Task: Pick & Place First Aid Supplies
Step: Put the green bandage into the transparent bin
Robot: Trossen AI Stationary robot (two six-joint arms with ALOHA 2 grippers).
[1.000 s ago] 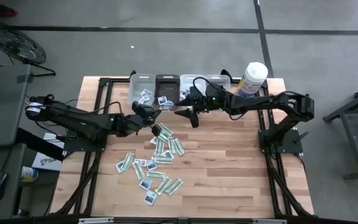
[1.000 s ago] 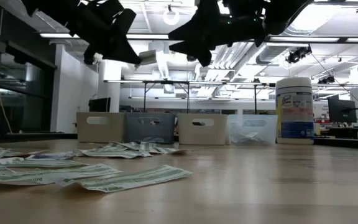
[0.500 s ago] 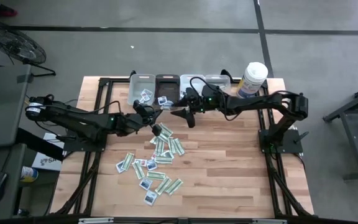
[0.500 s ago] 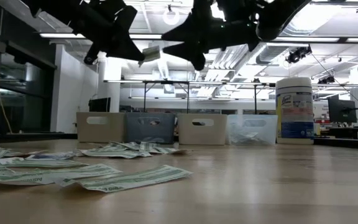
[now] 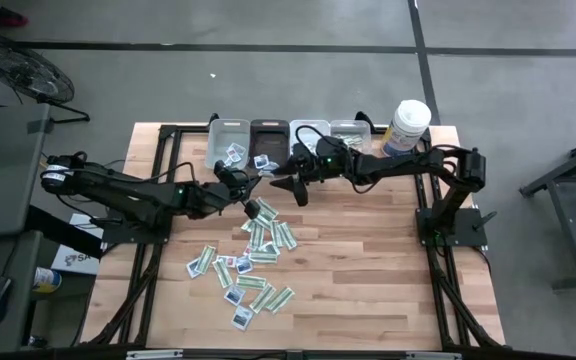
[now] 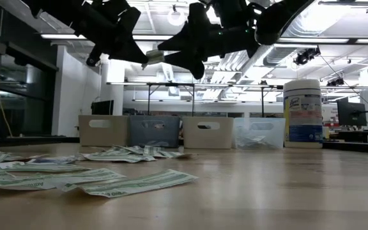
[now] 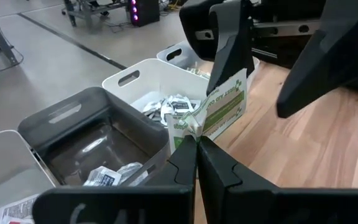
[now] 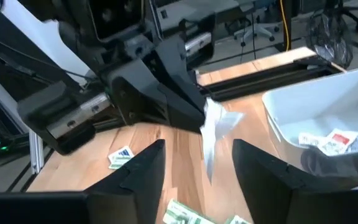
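Left arm reaches in from the table's left edge toward the middle. The left gripper (image 5: 251, 199) is raised above the wood, fingers pinched fully together on a green-and-white strip packet (image 7: 224, 107). In the left wrist view the packet stands up from the fingertips, creased near the pinch. The low view shows it well clear of the table surface (image 5: 368, 260), level with both grippers.

Loose packets (image 5: 253, 258) lie scattered flat on the wood below and in front of the left gripper, a mix of narrow green-and-white strips and squarish white ones with dark-blue marks. None touch either gripper.

Four bins sit in a row at the table's far edge. From left: a white bin (image 5: 230, 138) with a few packets inside, a dark bin (image 5: 269, 133) also holding a few, a second white bin (image 5: 302, 130) and a clear bin (image 5: 350, 129). The left wrist view shows more packets in the second white bin.

The right gripper (image 5: 290, 186) sits just beside the left one, in front of the bins, also raised. Its fingers are spread wide, and the right wrist view shows the held packet hanging in the gap between them, touching neither. The right gripper has hold of nothing.

A tall white canister (image 5: 409, 126) with a blue label stands at the right end of the bin row.
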